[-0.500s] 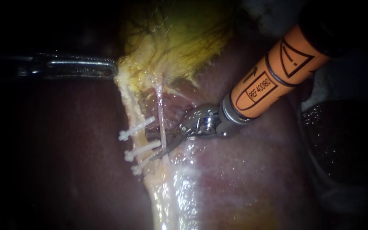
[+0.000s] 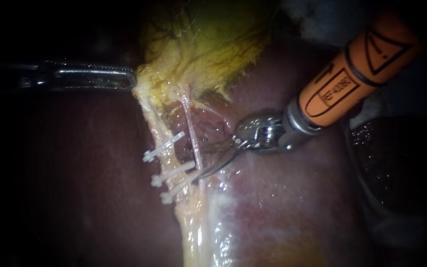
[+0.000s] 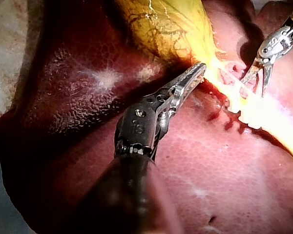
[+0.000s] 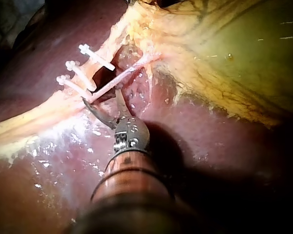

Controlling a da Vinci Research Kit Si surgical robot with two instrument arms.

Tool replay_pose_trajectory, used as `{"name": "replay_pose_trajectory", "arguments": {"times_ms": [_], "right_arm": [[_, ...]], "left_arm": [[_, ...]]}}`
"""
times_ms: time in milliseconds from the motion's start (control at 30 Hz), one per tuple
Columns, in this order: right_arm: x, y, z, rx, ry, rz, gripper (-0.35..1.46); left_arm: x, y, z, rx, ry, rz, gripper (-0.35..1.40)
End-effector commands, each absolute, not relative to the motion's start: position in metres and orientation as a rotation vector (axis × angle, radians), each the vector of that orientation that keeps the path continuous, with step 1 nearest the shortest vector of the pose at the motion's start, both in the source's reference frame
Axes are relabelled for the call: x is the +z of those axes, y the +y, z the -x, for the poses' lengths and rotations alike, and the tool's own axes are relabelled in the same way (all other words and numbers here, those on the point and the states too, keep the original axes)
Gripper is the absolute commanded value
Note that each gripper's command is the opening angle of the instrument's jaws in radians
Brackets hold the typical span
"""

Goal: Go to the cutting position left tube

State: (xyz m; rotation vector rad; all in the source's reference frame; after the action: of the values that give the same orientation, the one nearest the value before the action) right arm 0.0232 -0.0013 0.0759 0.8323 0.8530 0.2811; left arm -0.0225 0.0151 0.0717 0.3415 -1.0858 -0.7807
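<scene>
Beside thin pink tube (image 2: 192, 138), left tube (image 2: 155, 123) pale yellow, three white clips (image 2: 173, 173) across; right tool (image 4: 100, 95) parted

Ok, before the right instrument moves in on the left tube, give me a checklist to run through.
1. Right instrument jaws open: ok.
2. Jaws around the left tube: not ok, tips short of it.
3. Thin tube clear of the jaws: not ok, it lies at the tips.
4. Three clips across the left tube: ok.
5. Gap between clips visible: ok.
6. Left instrument holding the gallbladder: ok.
</scene>
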Motion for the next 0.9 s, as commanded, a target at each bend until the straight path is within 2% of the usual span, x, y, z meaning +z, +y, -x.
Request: {"name": "replay_pose_trajectory", "arguments": {"times_ms": [33,267,467,533,900], "right_arm": [[0.0756,-0.001,-0.0228,0.282,0.857,-0.838,1.22],[0.0721,0.001,-0.0215,0.298,0.915,-0.874,1.22],[0.0705,0.0009,-0.0225,0.304,0.964,-0.917,1.24],[0.0705,0.0005,-0.0231,0.282,0.966,-0.952,1.24],[0.0736,-0.0022,-0.0255,0.232,0.967,-0.966,1.24]], "left_arm": [[0.0717,0.0151,0.0225,-0.78,-1.086,-0.342,-0.35],[0.0717,0.0151,0.0225,-0.78,-1.086,-0.342,-0.35],[0.0718,0.0151,0.0225,-0.78,-1.086,-0.342,-0.35],[0.0718,0.0151,0.0225,-0.78,-1.086,-0.342,-0.35],[0.0718,0.0151,0.0225,-0.78,-1.086,-0.342,-0.35]]}}
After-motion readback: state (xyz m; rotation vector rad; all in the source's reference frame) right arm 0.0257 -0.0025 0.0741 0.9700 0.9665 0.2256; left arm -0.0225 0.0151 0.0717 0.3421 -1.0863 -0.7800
